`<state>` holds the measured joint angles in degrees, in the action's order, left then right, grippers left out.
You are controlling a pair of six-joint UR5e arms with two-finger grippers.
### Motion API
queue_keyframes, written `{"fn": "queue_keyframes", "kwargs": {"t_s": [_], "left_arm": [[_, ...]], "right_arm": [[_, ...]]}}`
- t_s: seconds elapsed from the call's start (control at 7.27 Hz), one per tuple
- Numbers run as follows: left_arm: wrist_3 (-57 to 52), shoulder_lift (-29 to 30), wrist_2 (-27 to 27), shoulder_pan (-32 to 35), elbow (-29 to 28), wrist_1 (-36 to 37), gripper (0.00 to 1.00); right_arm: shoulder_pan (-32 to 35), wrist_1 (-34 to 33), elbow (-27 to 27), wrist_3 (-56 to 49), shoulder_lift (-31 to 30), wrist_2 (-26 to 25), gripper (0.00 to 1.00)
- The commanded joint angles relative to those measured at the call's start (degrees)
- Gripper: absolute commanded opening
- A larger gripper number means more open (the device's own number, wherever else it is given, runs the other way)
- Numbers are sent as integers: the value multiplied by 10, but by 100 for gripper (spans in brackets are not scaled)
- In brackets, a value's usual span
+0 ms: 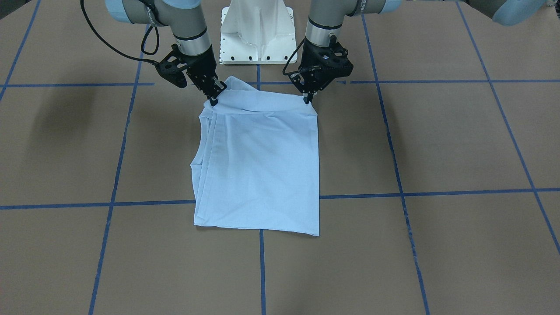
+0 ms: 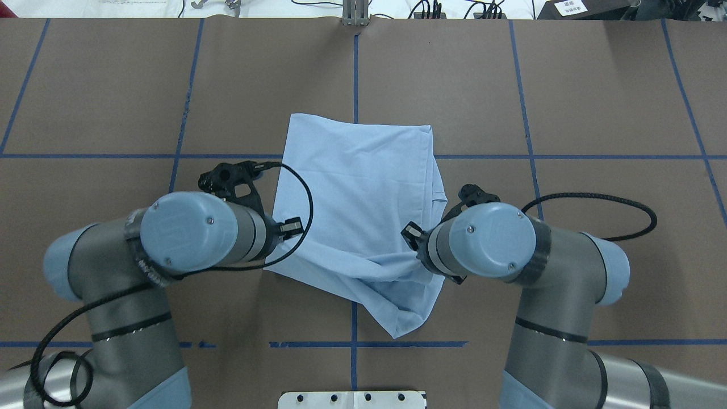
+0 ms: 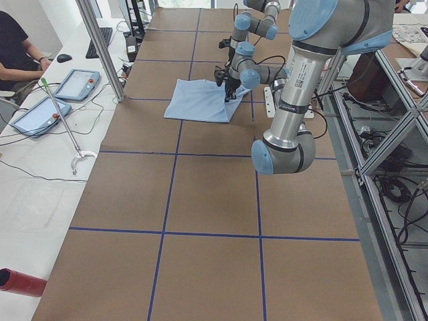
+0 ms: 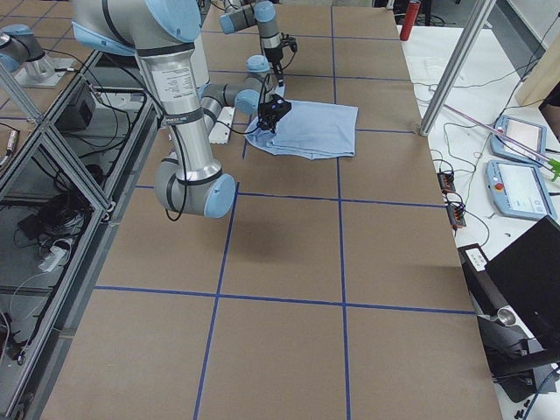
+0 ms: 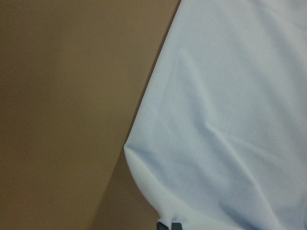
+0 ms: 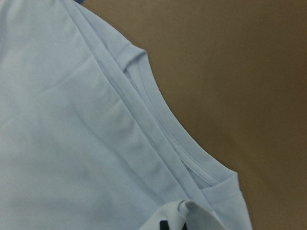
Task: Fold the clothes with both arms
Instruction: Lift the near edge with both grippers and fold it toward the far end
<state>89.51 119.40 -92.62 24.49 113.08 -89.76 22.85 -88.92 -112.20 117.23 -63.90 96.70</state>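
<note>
The light blue T-shirt (image 1: 262, 175) lies folded into a rough rectangle on the brown table; its print and neck label are hidden. It also shows from overhead (image 2: 358, 187). My left gripper (image 1: 308, 100) is shut on the shirt's corner nearest the robot base, on the front-facing view's right. My right gripper (image 1: 214, 100) is shut on the other near corner, where the cloth bunches and lifts a little. The left wrist view shows the cloth (image 5: 230, 120) drawn up to the fingertips. The right wrist view shows layered hems (image 6: 144, 139) and pinched cloth at the bottom edge.
The white pedestal base (image 1: 258, 35) stands just behind the shirt. Blue tape lines (image 1: 437, 192) grid the brown table. Along the operators' side are two tablets (image 3: 67, 83), a seated person (image 3: 13, 47), a metal post (image 3: 100, 47) and a red cylinder (image 3: 20, 281).
</note>
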Motion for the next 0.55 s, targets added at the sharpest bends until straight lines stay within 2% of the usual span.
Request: {"fn": "queue_keyframes", "kwargs": {"t_s": [0.0, 0.14, 0.28, 0.41], "left_arm": [[-17, 66, -2, 58, -112, -69, 0], [-28, 118, -4, 91, -197, -106, 0], [-63, 160, -18, 138, -285, -155, 0], [-90, 195, -20, 173, -390, -227, 0]], "right_arm": [[80, 1, 85, -33, 63, 41, 0], [127, 18, 160, -53, 104, 73, 0], [183, 85, 286, -79, 155, 126, 0], [214, 116, 397, -106, 203, 142, 0]]}}
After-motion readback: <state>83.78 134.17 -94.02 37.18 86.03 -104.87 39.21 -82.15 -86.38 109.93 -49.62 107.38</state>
